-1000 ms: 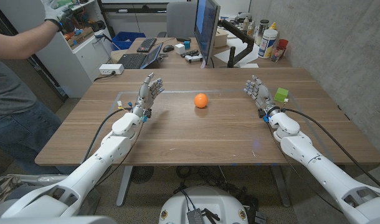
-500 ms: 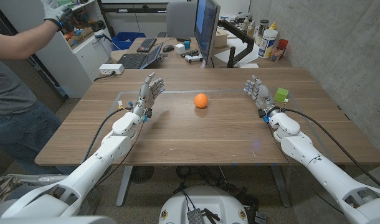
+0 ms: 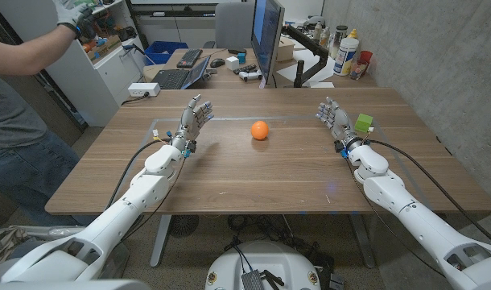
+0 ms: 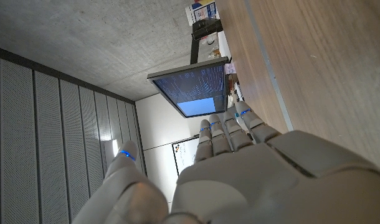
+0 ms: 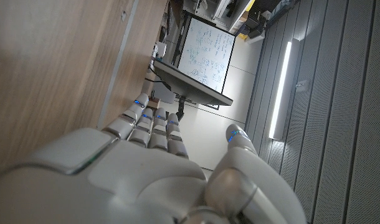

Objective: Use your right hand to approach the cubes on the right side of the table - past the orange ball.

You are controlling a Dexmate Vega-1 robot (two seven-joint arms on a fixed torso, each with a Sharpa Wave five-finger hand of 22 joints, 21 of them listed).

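Green cube [image 3: 364, 122] just beside right hand [image 3: 332, 118]

A monitor [image 3: 267, 36] stands at upper centre behind the wooden table [image 3: 253, 173], bottles [image 3: 348, 52] upper right, a person [image 3: 20, 97] at left.

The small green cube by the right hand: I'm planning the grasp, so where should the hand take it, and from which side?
Probably across two opposite upright faces of the small green cube, coming from the robot's left. The open right hand stands just on that side, fingers forward, while the cube's flat faces suit a thumb-and-finger pinch. Its far side and lower part are hard to make out.
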